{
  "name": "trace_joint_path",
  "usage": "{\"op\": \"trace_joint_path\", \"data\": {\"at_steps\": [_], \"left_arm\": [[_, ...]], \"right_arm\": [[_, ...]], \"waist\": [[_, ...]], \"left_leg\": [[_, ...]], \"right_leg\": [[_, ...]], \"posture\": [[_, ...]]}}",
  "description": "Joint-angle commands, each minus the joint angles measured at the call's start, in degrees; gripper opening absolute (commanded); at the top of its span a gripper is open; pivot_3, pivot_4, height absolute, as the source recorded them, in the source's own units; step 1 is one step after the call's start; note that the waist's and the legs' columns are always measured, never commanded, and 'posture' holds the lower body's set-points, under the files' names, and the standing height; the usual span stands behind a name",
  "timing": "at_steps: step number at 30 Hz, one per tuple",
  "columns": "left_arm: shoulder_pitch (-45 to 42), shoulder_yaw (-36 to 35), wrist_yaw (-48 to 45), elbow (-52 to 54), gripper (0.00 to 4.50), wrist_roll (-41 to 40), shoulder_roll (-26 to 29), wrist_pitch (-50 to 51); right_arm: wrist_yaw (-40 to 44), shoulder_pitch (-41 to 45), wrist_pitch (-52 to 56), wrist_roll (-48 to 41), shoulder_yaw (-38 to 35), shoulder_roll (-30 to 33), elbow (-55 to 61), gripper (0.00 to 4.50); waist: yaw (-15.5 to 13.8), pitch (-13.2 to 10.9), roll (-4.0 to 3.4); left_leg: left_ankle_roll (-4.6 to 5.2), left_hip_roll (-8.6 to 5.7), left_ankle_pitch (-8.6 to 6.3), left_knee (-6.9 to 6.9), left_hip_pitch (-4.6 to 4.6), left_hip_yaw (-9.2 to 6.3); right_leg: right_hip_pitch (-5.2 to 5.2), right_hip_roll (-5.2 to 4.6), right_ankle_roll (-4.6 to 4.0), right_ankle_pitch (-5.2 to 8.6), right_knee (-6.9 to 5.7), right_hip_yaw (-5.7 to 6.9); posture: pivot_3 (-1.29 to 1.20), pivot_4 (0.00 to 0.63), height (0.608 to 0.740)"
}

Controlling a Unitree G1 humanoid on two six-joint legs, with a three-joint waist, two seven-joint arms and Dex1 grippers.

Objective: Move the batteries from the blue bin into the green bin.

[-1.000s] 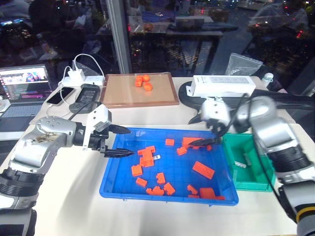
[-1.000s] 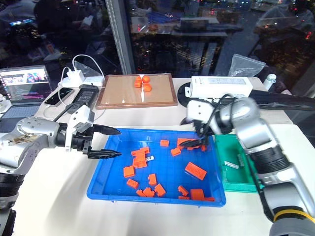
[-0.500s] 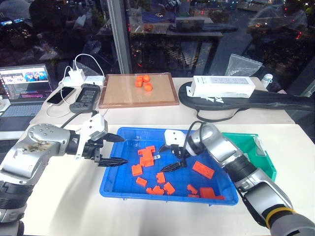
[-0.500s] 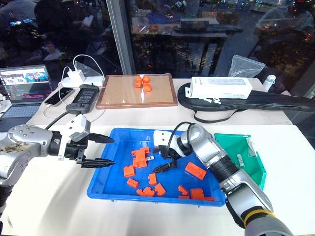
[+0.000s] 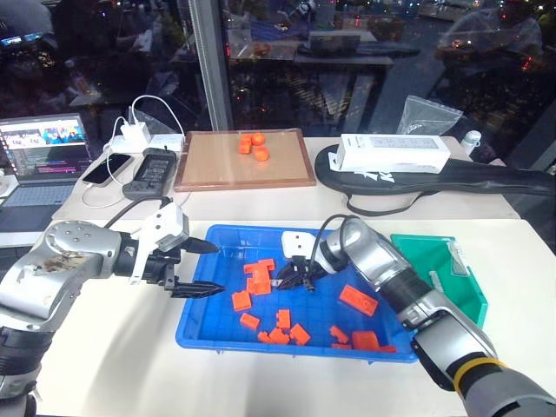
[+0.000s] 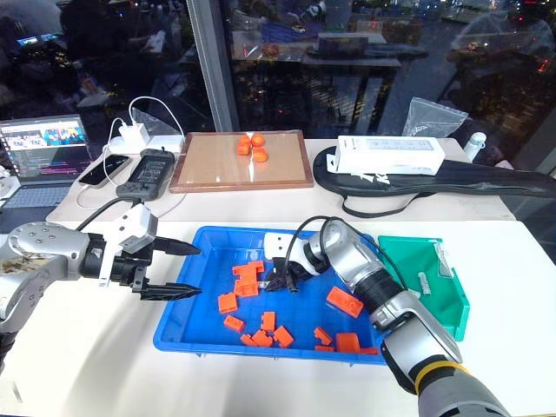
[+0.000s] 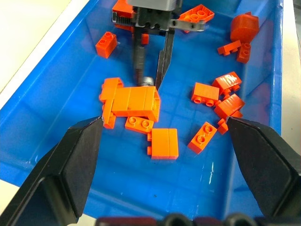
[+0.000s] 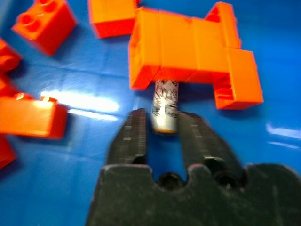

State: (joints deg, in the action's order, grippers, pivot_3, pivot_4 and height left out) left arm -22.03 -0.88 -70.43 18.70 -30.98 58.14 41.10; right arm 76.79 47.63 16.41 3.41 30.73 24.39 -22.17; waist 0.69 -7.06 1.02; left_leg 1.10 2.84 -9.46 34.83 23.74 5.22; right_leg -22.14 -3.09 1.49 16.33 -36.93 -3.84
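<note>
- the blue bin [image 5: 200, 323] sits in the middle of the white table [image 5: 122, 365], strewn with orange blocks [image 5: 359, 301]; the green bin [image 5: 469, 295] stands just beside it on the robot's right, with a couple of small pale cylinders lying inside that look like batteries already moved.
- the step in hand, as i read it, is the pick: the right gripper [image 8: 162, 123] is down in the blue bin with its two fingers closed on the end of a battery [image 8: 165, 102].
- that battery lies on the bin floor, its far end tucked under the edge of a cluster of joined orange blocks [image 8: 195, 49].
- the left gripper [image 5: 198, 268] hovers over the left end of the blue bin with its fingers spread wide, holding nothing.
- next, i'd say, the battery must be drawn back clear of the block cluster before lifting, so the blocks don't come along, then carried across to the green bin.
- against a second ago: the right arm was then up by the boundary of the two bins with its fingers apart; it has since swung in and down to the bin's middle and shut.
- the left gripper sits a little nearer the bin's left rim, hardly changed.
</note>
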Motion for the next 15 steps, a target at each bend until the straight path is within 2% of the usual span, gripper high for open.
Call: {"op": "trace_joint_path", "data": {"at_steps": [1,9,13,15], "left_arm": [[-2.38,0.83,-0.68,-0.55,4.5,0.16,-0.8,-1.86],[-7.91,5.2,-2.71,-4.76,4.5,0.67,-5.67,-3.79],[-10.75,6.53,-4.19,-8.24,4.5,0.17,-8.81,-4.78],[-12.54,7.57,-5.2,-9.72,4.5,0.21,-10.69,-5.64]], "right_arm": [[0.45,-3.03,2.71,1.67,-0.92,5.16,4.55,0.23],[0.45,-10.45,13.85,-0.04,-7.16,19.5,22.2,0.23],[2.18,-12.23,22.82,-6.44,-14.8,25.44,33.12,0.23],[3.41,-12.68,26.62,-9.37,-20.0,30.62,36.96,0.23]], "waist": [[-0.08,0.01,0.02],[-0.57,0.07,0.1],[-0.39,0.03,0.05],[-0.4,0.01,0.01]], "left_leg": [[0.0,-0.01,0.0,0.0,0.0,-0.01],[-0.01,-0.03,-0.01,0.0,-0.07,0.01],[0.0,-0.02,0.0,0.0,0.05,0.02],[0.0,-0.06,0.0,-0.01,0.12,-0.01]], "right_leg": [[0.0,0.0,0.0,0.0,0.01,0.01],[0.05,-0.07,-0.01,0.01,0.14,0.06],[-0.02,-0.04,-0.01,0.0,0.12,0.02],[-0.05,-0.05,0.01,0.01,0.12,-0.01]], "posture": [[0.0,0.15,0.74],[0.0,0.15,0.74],[0.0,0.15,0.74],[0.0,0.15,0.74]]}}
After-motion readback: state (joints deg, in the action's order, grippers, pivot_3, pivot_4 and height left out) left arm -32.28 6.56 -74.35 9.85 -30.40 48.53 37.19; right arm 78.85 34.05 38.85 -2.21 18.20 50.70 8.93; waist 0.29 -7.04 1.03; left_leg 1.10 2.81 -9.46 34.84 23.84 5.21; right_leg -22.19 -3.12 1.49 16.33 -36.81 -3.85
